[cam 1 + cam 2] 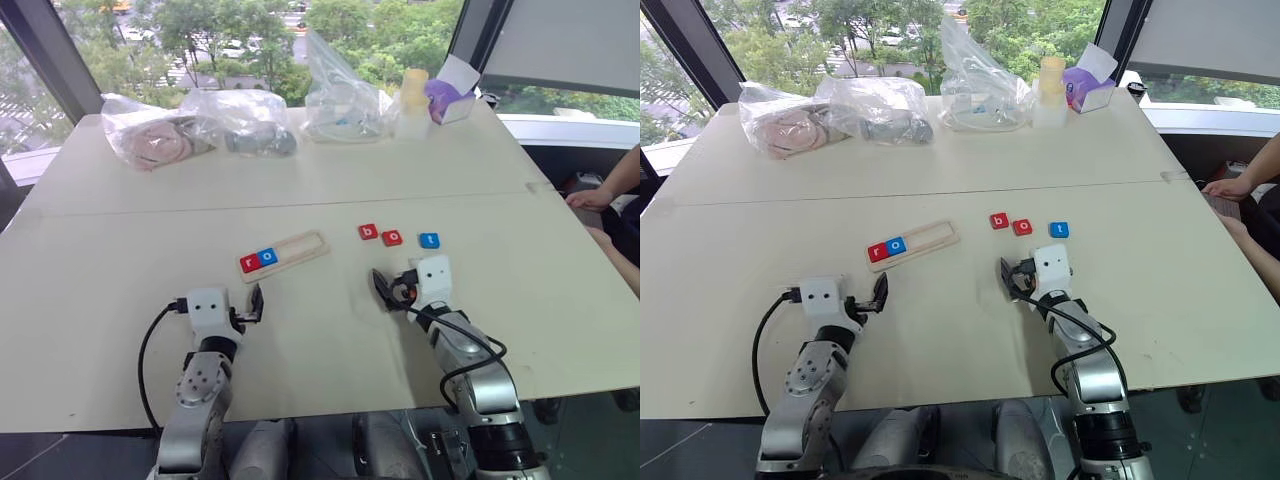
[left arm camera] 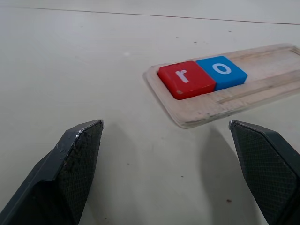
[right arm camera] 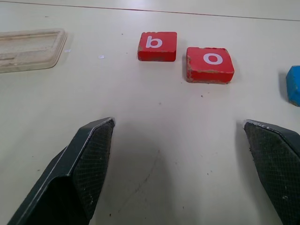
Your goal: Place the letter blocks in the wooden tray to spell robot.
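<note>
A pale table (image 1: 120, 330) stands before tall windows, three clear plastic bags (image 1: 200, 125) lined along its far edge. Five letter blocks are out. Two, a red r (image 2: 186, 78) and a blue o (image 2: 221, 71), sit touching in the near end of the one wooden tray (image 1: 300, 247), just ahead of the left gripper (image 2: 168, 154), whose fingers are spread wide and empty. Three lie loose ahead of the right gripper (image 3: 183, 159), also spread and empty: red b (image 3: 157, 46), red o (image 3: 209, 64), blue t (image 1: 429, 240).

A pale table (image 1: 120, 330) carries the wooden tray (image 1: 300, 246), three loose letter blocks (image 1: 393, 237), plastic bags (image 1: 200, 125).
</note>
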Controlling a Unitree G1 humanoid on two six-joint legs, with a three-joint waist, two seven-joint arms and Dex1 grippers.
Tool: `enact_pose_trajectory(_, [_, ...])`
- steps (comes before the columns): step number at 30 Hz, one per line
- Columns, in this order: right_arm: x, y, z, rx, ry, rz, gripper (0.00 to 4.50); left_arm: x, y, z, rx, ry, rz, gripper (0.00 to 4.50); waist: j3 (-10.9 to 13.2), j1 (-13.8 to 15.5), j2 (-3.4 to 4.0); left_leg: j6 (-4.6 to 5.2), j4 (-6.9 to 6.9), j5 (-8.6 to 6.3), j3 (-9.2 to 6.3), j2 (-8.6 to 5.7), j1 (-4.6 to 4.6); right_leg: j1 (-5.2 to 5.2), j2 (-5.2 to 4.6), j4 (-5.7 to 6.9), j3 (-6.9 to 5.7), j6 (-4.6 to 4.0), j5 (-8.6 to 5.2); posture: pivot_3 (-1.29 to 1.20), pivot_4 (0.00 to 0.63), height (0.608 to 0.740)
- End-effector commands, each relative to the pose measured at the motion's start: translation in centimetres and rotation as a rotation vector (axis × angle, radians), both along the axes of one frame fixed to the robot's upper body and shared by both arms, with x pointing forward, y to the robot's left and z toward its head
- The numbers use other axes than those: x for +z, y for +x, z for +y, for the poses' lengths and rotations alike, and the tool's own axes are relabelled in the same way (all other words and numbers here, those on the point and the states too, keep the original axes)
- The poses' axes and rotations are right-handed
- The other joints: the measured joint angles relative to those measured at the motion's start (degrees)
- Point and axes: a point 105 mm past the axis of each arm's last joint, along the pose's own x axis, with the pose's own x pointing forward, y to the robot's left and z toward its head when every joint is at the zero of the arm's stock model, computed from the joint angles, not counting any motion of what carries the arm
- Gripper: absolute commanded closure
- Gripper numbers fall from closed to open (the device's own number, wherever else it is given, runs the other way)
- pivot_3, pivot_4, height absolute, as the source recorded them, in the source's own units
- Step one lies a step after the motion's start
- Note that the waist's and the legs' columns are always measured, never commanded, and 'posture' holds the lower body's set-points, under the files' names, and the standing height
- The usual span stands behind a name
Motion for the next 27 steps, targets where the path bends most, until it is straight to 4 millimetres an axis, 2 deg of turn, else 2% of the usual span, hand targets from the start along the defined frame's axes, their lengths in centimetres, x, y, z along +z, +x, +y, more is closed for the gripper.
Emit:
enact_pose_trajectory(1, [1.4, 0.4, -0.2, 0.055, -0.030, -0.019, 0.04, 2.0, 0.3, -0.4, -0.083, 0.037, -0.075, 0.00, 0.06, 0.03, 0.04, 0.01, 0.00, 0.00, 0.00, -0.01, -0.03, -0.02, 0.00, 0.00, -0.01, 0.00, 0.00, 0.00, 0.150, 0.740])
enact_pose_trajectory(4, [2.9, 1.0, -0.1, 0.125, -0.031, -0.019, 0.04, 3.1, 0.7, -0.4, -0.177, 0.049, -0.096, 0.00, 0.12, 0.05, 0.09, 0.02, -0.03, 0.01, 0.01, -0.01, -0.10, -0.13, 0.02, 0.01, -0.02, -0.11, 0.08, 0.00, 0.150, 0.740])
enact_pose_trajectory(7, [4.8, 1.1, 0.8, 0.287, -0.057, -0.010, 0.04, 4.5, 1.0, -0.3, -0.322, 0.092, -0.110, 0.00, 0.31, 0.01, 0.23, 0.03, -0.06, 0.02, 0.03, -0.01, -0.15, -0.20, 0.08, 0.01, -0.03, -0.23, 0.15, 0.00, 0.150, 0.740])
enact_pose_trajectory(10, [6.6, -0.3, 2.0, 0.540, -0.138, 0.012, 0.04, 6.1, 1.4, 0.3, -0.499, 0.133, -0.100, 0.00, 0.50, 0.03, 0.26, 0.04, -0.07, 0.02, 0.04, -0.02, -0.16, -0.21, 0.11, 0.01, -0.07, -0.24, 0.16, 0.00, 0.150, 0.740])
enact_pose_trajectory(13, [7.6, -1.3, 2.2, 0.669, -0.197, 0.024, 0.04, 7.1, 1.6, 1.0, -0.622, 0.173, -0.081, 0.00, 0.50, 0.03, 0.25, 0.09, -0.11, 0.00, 0.01, -0.02, -0.18, -0.20, 0.10, -0.02, -0.15, -0.19, 0.15, 0.00, 0.150, 0.740])
enact_pose_trajectory(16, [8.6, -2.6, 2.4, 0.845, -0.314, 0.029, 0.04, 8.8, 2.7, 3.1, -0.757, 0.242, -0.047, 0.00, 0.66, 0.08, 0.24, 0.13, -0.12, -0.03, 0.03, -0.03, -0.21, -0.21, 0.07, -0.09, -0.16, -0.13, 0.14, 0.00, 0.150, 0.740])
enact_pose_trajectory(20, [9.4, -3.1, 2.8, 0.956, -0.367, 0.018, 0.04, 9.3, 4.1, 5.1, -0.843, 0.320, 0.013, 0.00, 0.81, -0.10, 0.18, 0.13, -0.11, -0.03, 0.05, -0.04, -0.20, -0.19, 0.05, -0.10, -0.16, -0.16, 0.14, 0.00, 0.150, 0.740])
enact_pose_trajectory(24, [10.0, -3.4, 3.6, 1.026, -0.370, 0.011, 0.04, 9.6, 3.8, 6.1, -0.953, 0.339, 0.071, 0.00, 0.82, -0.12, 0.15, 0.15, -0.17, -0.05, 0.09, -0.04, -0.30, -0.33, 0.01, -0.12, -0.11, 0.04, 0.25, 0.00, 0.150, 0.740])
enact_pose_trajectory(27, [10.2, -3.9, 4.1, 1.106, -0.376, 0.009, 0.04, 9.4, 3.9, 6.5, -1.012, 0.365, 0.113, 0.00, 0.82, -0.01, 0.15, 0.13, -0.13, -0.04, 0.07, -0.04, -0.76, -0.84, -0.03, -0.05, -0.10, 0.05, 0.29, 0.00, 0.150, 0.740])
